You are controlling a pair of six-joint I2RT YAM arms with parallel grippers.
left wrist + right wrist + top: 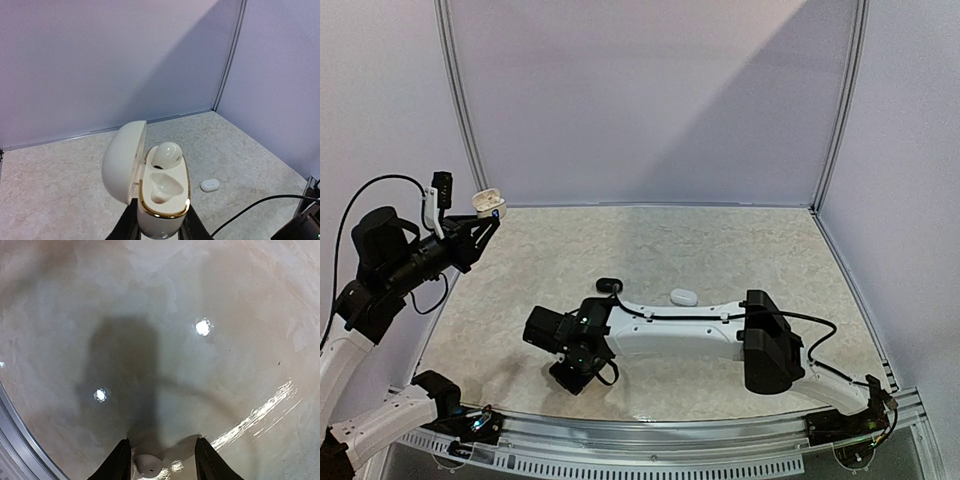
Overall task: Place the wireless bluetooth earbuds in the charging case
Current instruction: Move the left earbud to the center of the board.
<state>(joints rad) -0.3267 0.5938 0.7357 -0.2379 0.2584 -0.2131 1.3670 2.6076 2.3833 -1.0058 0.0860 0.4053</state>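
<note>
My left gripper (pixel 480 226) is raised at the far left, shut on a white charging case (pixel 162 200) with a gold rim. The case's lid (pixel 124 155) stands open. One white earbud (pixel 165 154) sits in the far slot, and the near slot is bare. The case (pixel 488 203) also shows in the top view. My right gripper (pixel 162 450) points straight down at the table near the front, open. A white earbud (pixel 148 465) lies on the surface between its fingers, close to the left one. In the top view that earbud is hidden under the right gripper (pixel 576 372).
A small closed white case (pixel 683 297) lies mid-table and shows again as the white case (pixel 210 185) in the left wrist view. A black case (pixel 608 284) sits just left of it. The right arm's cable (pixel 260 210) crosses the table. The front rail (pixel 15 430) runs close by.
</note>
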